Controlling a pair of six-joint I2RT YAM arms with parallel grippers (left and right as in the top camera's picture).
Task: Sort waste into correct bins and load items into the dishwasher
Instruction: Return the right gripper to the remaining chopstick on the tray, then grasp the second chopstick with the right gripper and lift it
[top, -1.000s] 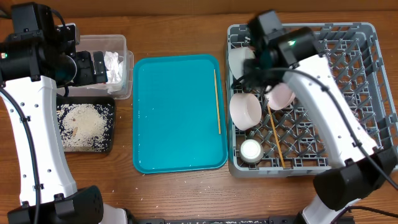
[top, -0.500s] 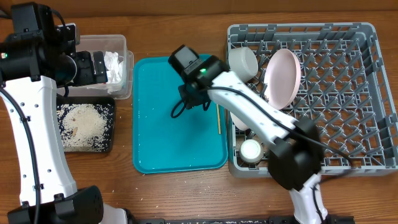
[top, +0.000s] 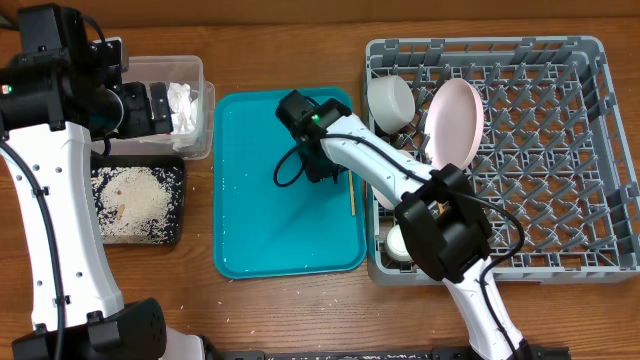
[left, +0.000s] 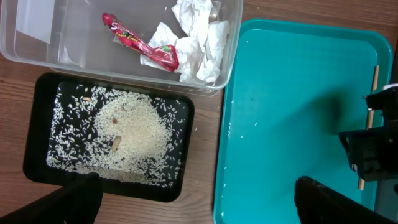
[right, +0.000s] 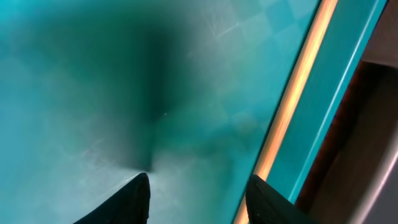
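Observation:
My right gripper (top: 325, 168) is open, low over the teal tray (top: 265, 220), just left of a wooden chopstick (top: 351, 195). In the right wrist view the chopstick (right: 292, 106) lies beside my right finger, outside the jaws (right: 202, 202). My left gripper (left: 199, 208) is open and empty above the clear tub (left: 56, 50) and black tray (left: 37, 155). The tub holds crumpled napkins (left: 199, 37) and a red wrapper (left: 140, 45). The black tray holds rice grains (left: 127, 134). The grey dish rack (top: 565, 215) holds an upright pink plate (top: 455, 120), a bowl (top: 390, 98) and a cup (top: 398, 242).
The teal tray (left: 292, 112) lies between the bins and the rack, with a few stray grains on it. My right arm crosses the rack's left edge and hides the things beneath it. Bare wooden table (top: 290, 310) lies in front.
My right arm has swung from the rack to the teal tray and come down beside the chopstick. The pink plate now stands upright in the rack. The left arm has not moved.

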